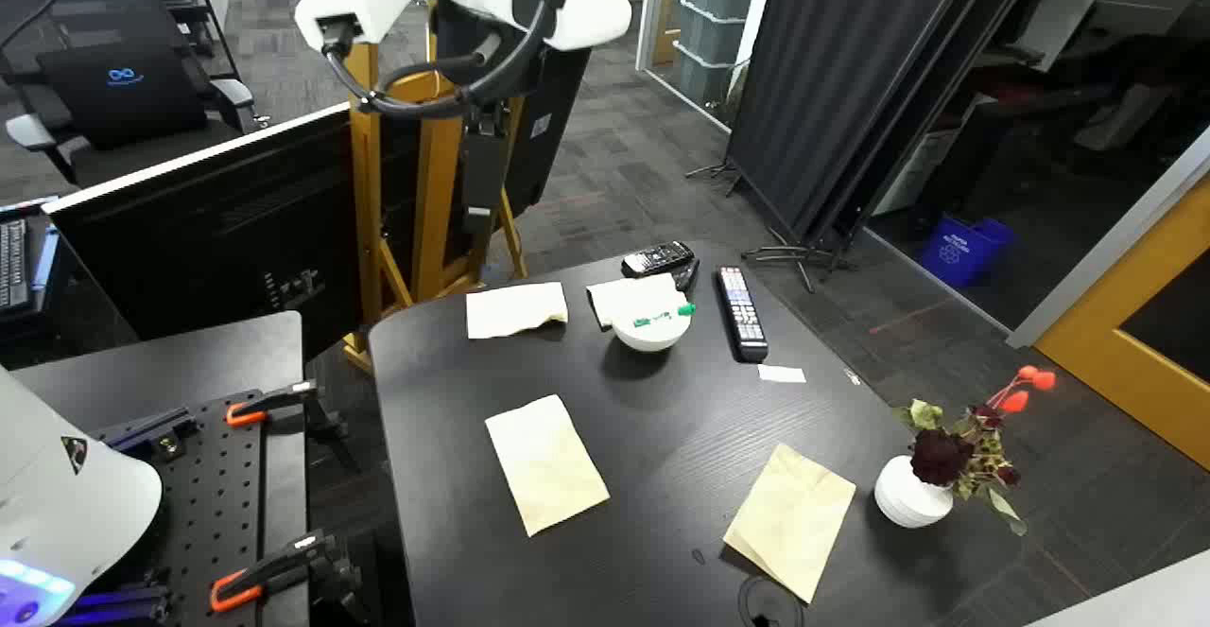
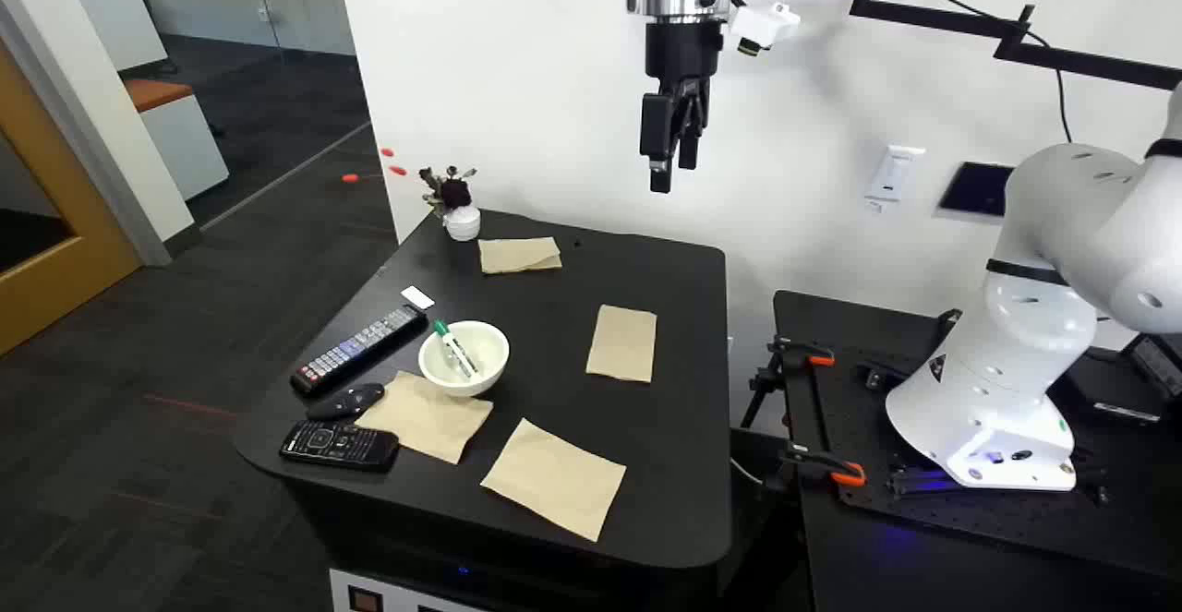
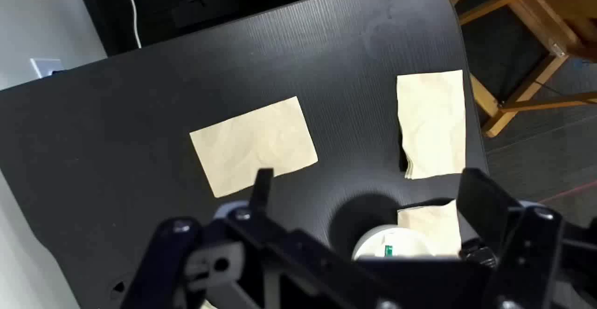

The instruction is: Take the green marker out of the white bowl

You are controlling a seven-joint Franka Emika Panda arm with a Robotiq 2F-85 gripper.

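The white bowl (image 1: 648, 340) stands on the dark table in both exterior views, partly over a tan napkin (image 2: 420, 418). The green marker (image 1: 665, 316), white with green ends, lies tilted inside the bowl (image 2: 491, 363). Its green cap end rests over the rim; the marker (image 2: 455, 350) shows clearly there. My gripper (image 2: 674, 167) hangs high above the table, pointing down, apart from the bowl. In the wrist view its fingers (image 3: 368, 176) are wide apart with nothing between them. There the gripper body hides much of the bowl (image 3: 368, 243); only a green bit of the marker (image 3: 388, 250) shows.
A long remote (image 1: 742, 313), a shorter remote (image 2: 340, 446) and a small black device (image 2: 346, 402) lie near the bowl. Other napkins (image 2: 554, 478) are spread on the table. A white vase with red flowers (image 1: 912, 493) stands at an edge. A wall stands behind the table.
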